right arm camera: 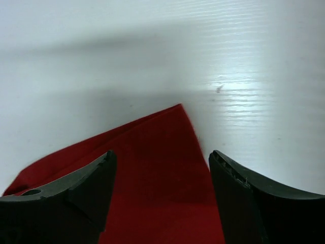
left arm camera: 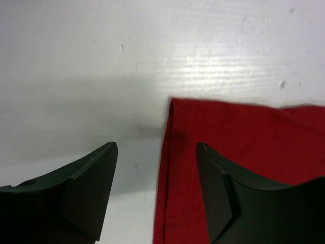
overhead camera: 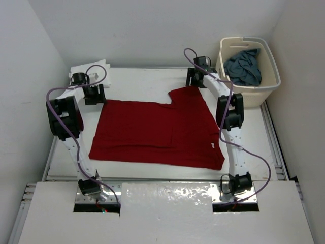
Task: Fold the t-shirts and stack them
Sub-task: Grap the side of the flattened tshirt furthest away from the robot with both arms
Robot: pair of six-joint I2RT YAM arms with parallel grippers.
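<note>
The red t-shirt [overhead camera: 157, 132] lies spread flat across the middle of the table. My left gripper [overhead camera: 95, 95] is open over the shirt's far left corner [left arm camera: 175, 109], its jaws astride the hemmed edge. My right gripper [overhead camera: 195, 79] is open over the shirt's far right corner, a pointed sleeve tip [right arm camera: 172, 117], which lies between the jaws. The slate blue-grey t-shirt [overhead camera: 244, 66] lies crumpled in the cream basket [overhead camera: 269, 84] at the far right. A white t-shirt [overhead camera: 89, 68] sits folded at the far left corner, partly hidden by the left arm.
The table [overhead camera: 142, 79] has raised rails along its left and right sides. The basket stands on the table's far right corner. A white wall runs close behind the table. Cables loop over both arms.
</note>
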